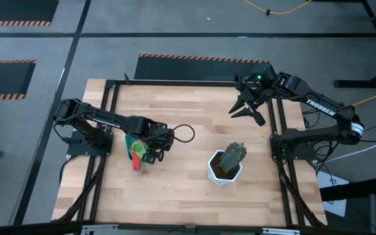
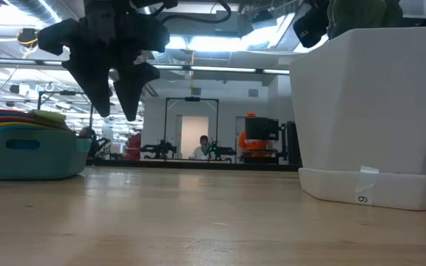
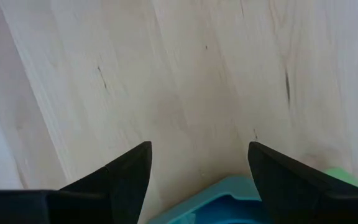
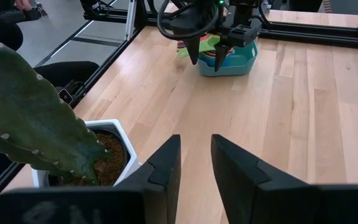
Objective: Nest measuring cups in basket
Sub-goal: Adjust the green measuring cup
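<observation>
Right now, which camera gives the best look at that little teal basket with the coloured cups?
The right wrist view: the basket shows whole on the table, coloured measuring cups stacked inside, below the left tool. The low view shows its side at the picture's edge, the high view hides most under the arm, and the left wrist view catches a corner.

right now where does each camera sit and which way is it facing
High: overhead, straight down on the table, both arms.
Low: table height, level past the basket and white pot; a gripper hangs above.
Left wrist: above the basket, looking down between the open left gripper.
Right wrist: across the table between the right gripper.
Shared: basket in all.
</observation>
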`<state>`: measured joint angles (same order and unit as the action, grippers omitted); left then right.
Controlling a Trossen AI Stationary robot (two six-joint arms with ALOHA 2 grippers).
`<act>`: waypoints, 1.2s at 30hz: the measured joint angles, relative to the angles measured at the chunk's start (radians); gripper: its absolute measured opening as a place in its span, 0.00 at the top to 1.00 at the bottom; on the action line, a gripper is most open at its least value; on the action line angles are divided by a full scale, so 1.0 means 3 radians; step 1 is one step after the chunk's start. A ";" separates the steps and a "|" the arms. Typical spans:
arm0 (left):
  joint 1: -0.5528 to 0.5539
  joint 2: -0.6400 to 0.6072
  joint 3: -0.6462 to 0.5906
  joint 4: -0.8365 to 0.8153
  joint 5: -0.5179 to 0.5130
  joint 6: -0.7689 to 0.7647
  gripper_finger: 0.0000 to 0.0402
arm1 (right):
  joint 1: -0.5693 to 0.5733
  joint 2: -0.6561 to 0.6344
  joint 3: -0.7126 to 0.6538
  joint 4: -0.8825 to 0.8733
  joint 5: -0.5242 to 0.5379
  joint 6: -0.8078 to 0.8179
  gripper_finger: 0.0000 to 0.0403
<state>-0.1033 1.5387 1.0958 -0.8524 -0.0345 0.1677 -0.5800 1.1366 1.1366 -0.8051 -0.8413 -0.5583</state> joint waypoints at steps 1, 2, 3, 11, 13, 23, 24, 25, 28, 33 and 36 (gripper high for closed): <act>-0.0010 0.0000 0.0001 0.0001 0.0000 0.0001 0.35 | 0.0000 0.0000 0.0000 0.0000 0.0000 0.0000 0.77; -0.0020 0.0000 0.0000 0.0003 0.0000 0.0004 0.35 | 0.0000 0.0000 0.0000 0.0000 0.0000 0.0001 0.77; -0.0031 0.0000 0.0001 0.0001 0.0000 0.0004 0.35 | 0.0000 0.0000 0.0000 0.0000 0.0000 0.0000 0.77; -0.0128 0.0000 0.0000 0.0007 0.0003 0.0008 0.35 | 0.0000 0.0000 0.0000 -0.0001 0.0000 0.0000 0.77; -0.0127 0.0005 0.0000 0.0048 -0.0002 0.0008 0.35 | 0.0000 0.0000 0.0000 0.0000 0.0000 0.0000 0.77; -0.0144 0.0222 0.0005 0.0126 0.0048 0.0009 0.35 | 0.0005 -0.0001 0.0000 -0.0018 -0.0001 0.0000 0.77; -0.0146 0.0243 0.0000 0.0080 0.0084 0.0008 0.35 | 0.0006 -0.0001 0.0000 -0.0023 -0.0001 0.0000 0.77; -0.0159 0.0246 -0.0003 0.0026 0.0109 0.0002 0.35 | 0.0009 -0.0001 0.0000 -0.0023 -0.0003 0.0000 0.77; -0.0196 0.0316 -0.0003 0.0000 0.0202 0.0002 0.35 | 0.0011 -0.0001 0.0000 -0.0042 0.0000 0.0000 0.77; -0.0283 0.0331 -0.0003 -0.0150 0.0210 -0.0011 0.35 | 0.0014 -0.0001 0.0000 -0.0050 0.0001 -0.0001 0.77; -0.0337 0.0322 -0.0003 -0.0214 0.0209 -0.0103 0.35 | 0.0015 -0.0001 0.0000 -0.0051 0.0001 0.0000 0.77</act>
<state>-0.2043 1.6352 1.0950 -0.9165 0.0280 0.1367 -0.5755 1.1362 1.1366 -0.8204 -0.8410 -0.5584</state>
